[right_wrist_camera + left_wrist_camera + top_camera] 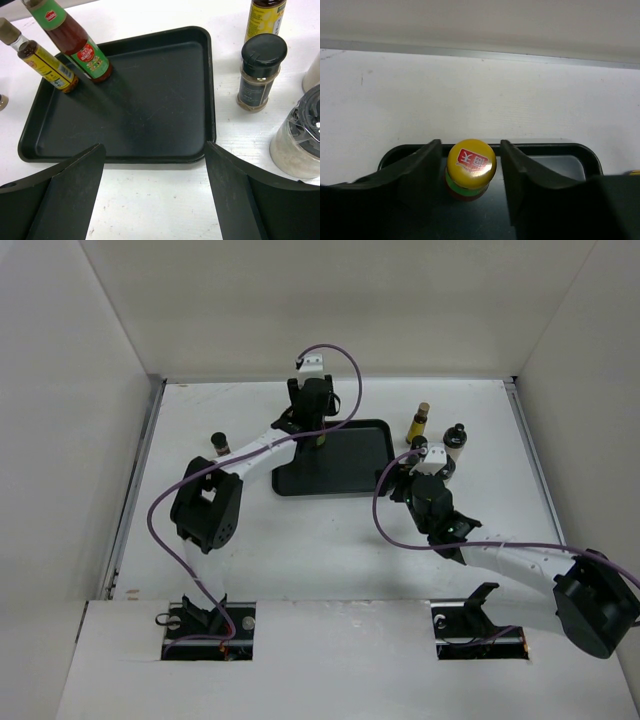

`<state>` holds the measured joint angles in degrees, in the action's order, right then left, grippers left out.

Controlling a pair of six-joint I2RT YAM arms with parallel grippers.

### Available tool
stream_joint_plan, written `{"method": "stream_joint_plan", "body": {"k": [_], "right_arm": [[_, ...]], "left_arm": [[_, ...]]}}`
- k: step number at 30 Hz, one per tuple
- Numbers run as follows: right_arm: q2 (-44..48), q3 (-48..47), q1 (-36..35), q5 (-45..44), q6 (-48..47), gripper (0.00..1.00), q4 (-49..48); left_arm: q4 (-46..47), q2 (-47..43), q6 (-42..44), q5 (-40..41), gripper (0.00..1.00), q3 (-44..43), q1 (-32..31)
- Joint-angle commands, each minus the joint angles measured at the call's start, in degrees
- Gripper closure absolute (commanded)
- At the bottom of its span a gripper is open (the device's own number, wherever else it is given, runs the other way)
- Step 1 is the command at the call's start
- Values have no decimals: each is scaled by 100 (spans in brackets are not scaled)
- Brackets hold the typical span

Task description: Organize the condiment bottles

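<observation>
A green bottle with a red label and yellow cap point(471, 163) stands in the far left corner of the black tray point(150, 90). My left gripper point(470, 144) is open with a finger on each side of the cap, and it hides the bottle in the top view point(312, 412). A slim yellow bottle with a brown cap point(47, 65) stands beside the green bottle point(85, 52) on the tray. My right gripper point(155, 150) is open and empty over the table by the tray's near right edge point(402, 483).
Right of the tray stand a dark black-capped jar point(261, 72), an amber bottle point(267, 15) and a squat pale jar point(300, 145). A small dark-capped bottle point(219, 443) stands left of the tray. White walls enclose the table.
</observation>
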<state>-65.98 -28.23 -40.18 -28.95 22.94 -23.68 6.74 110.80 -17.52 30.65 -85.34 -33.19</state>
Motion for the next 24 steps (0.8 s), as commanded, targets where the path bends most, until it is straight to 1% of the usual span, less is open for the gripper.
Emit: {"method": "stream_joint_plan", "body": {"k": [1,6,7,8,13,15,17,20,24], "right_arm": [[67,-25,15,56,79,13,-295],[15,-34,15,56,88,13,-295],[15,-34,15,56,88,13,-295],[15,-34,15,56,88,13,-295],[32,-34,15,56,88,13,-295],[41,-25,15,56,88,13,-295],[41,-16,15,74,97,13,-321],[58,-16,15,117,97,13,-321],[85,-16,-2,135,106,13,-321]], "left_arm": [[662,-445,11,134,49,53,-77],[600,-744,29,151,27,26,-174],[600,-840,29,151,24,44,-192],[600,-963,29,151,22,79,-218],[329,-1876,-58,282,22,333,-315],[39,-2333,-295,572,22,596,-306],[-146,-2773,-515,643,22,982,-210],[-410,-3292,-770,722,23,1650,193],[-788,-3653,-1393,653,24,2485,1185]]}}
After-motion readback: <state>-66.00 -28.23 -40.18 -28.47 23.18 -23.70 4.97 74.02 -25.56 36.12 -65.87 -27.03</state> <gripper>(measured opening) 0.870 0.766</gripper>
